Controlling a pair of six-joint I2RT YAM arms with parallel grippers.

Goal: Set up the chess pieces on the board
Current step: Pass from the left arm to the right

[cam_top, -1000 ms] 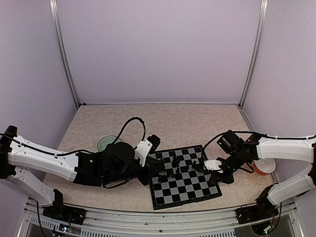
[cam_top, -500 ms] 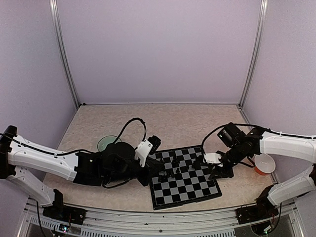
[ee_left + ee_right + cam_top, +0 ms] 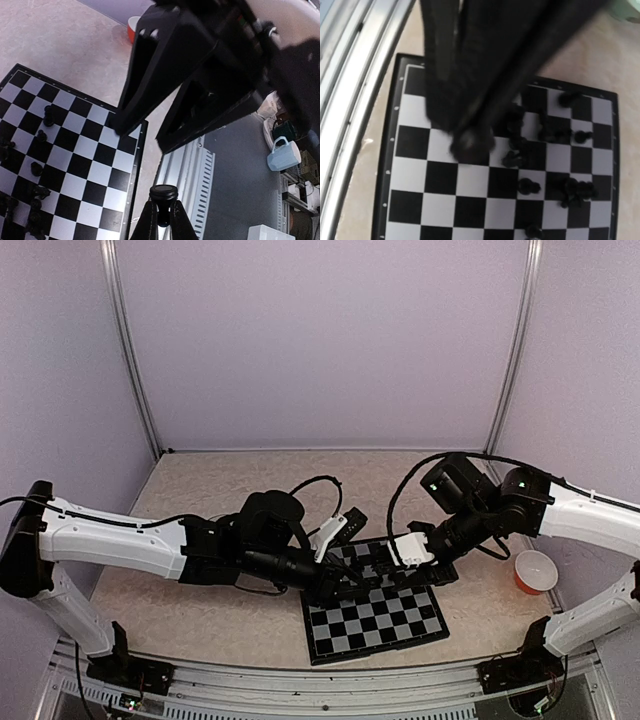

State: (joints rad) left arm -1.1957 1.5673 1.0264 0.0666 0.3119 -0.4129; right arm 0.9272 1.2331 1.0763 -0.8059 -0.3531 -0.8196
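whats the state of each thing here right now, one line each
left fingers: shut on the held chess piece
right fingers: open, empty
held chess piece: clamped, lifted off the board
board: lying flat, partly filled
other chess pieces: scattered on squares, not in rows
orange bowl: upright

So the white left arm [image 3: 110, 540] and white right arm [image 3: 590, 512] both reach inward, tips close. The left gripper [image 3: 163, 207] is clamped on a tiny black chess piece [image 3: 163, 192]; the right gripper [image 3: 392, 562] is open and empty.
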